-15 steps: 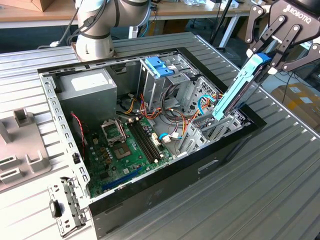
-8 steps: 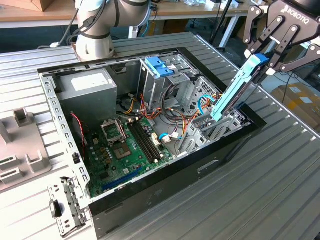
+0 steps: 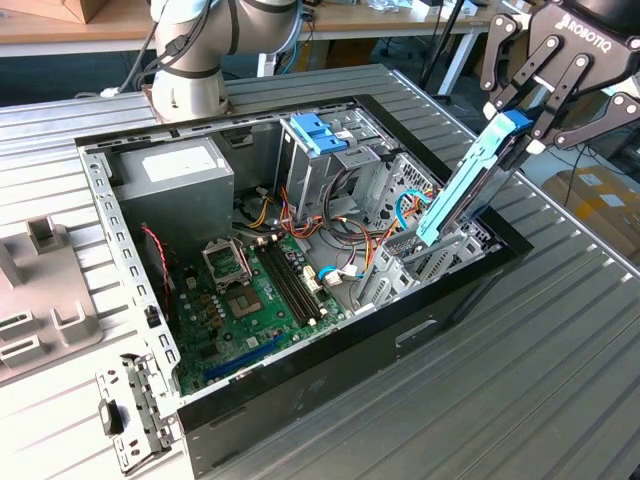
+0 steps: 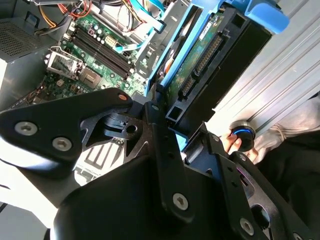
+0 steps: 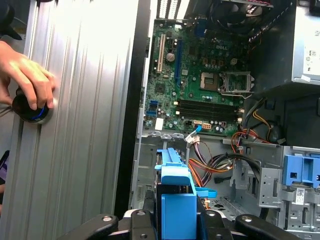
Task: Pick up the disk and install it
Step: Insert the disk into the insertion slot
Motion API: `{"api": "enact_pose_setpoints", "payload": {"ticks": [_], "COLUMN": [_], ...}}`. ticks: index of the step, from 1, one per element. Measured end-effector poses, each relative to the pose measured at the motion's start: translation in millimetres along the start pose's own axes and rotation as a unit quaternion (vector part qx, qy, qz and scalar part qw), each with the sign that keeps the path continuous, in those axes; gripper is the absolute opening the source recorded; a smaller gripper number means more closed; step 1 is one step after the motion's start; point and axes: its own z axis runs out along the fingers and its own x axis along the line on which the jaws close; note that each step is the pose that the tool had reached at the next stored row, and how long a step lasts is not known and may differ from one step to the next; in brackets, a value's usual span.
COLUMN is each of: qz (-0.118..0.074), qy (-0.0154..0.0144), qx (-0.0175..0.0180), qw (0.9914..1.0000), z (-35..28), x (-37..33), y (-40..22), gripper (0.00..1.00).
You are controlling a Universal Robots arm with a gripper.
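Note:
The disk, a flat drive in a blue plastic bracket, hangs tilted above the open computer case at the exterior view's right. My gripper is shut on its upper end, black fingers on either side of the bracket. In the second wrist view the disk shows its green circuit side and blue frame between my fingers. In the first wrist view the blue bracket rises from my gripper over the front bay of the case. The disk's lower end is close above the grey metal bay.
The green motherboard fills the case floor, with coloured cables beside it. A grey power-supply box and a drive cage with blue tabs stand at the back. A person's hand rests on a round knob on the ribbed table.

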Motion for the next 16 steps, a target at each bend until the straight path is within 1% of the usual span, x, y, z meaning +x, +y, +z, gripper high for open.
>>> {"api": "enact_pose_setpoints", "payload": {"ticks": [4, 16], "qz": [0.000, -0.002], "qy": [-0.0004, -0.0015], "qx": [0.0000, 0.0001], "qw": [1.00000, 1.00000], "z": [1.4, 6.2], "x": [-0.1, 0.0], "y": [1.4, 2.2], "gripper": [0.36, 0.36]}}
